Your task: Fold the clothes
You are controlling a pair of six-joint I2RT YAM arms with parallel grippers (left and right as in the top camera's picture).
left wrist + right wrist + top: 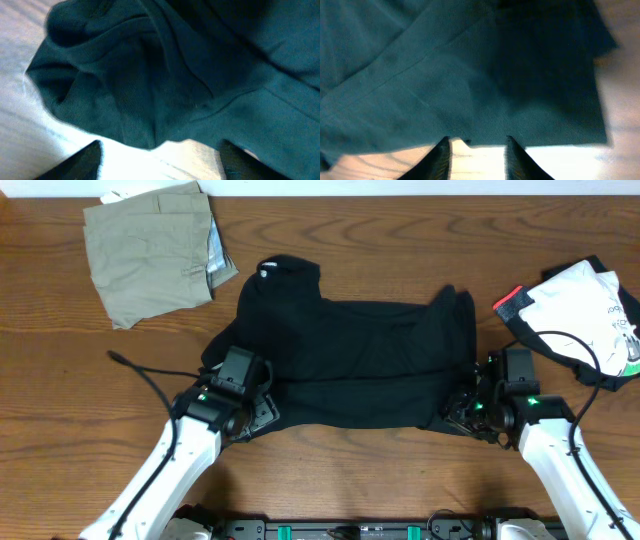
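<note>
A black T-shirt [350, 365] lies spread across the middle of the table, its bottom part doubled up along the near edge. My left gripper [262, 405] sits at the shirt's near left corner. In the left wrist view its fingers [85, 160] stand wide apart over bare table, and the bunched hem [150, 100] lies just beyond the tips. My right gripper [462, 402] is at the near right corner. Its fingers [440, 157] stand closer together, tips at the hem [485, 120], with bare wood between them.
A folded khaki piece [150, 250] lies at the back left. At the right edge a white printed top [585, 305] rests on a black garment with red-white trim [512, 300]. A black cable [150, 375] loops off the left arm.
</note>
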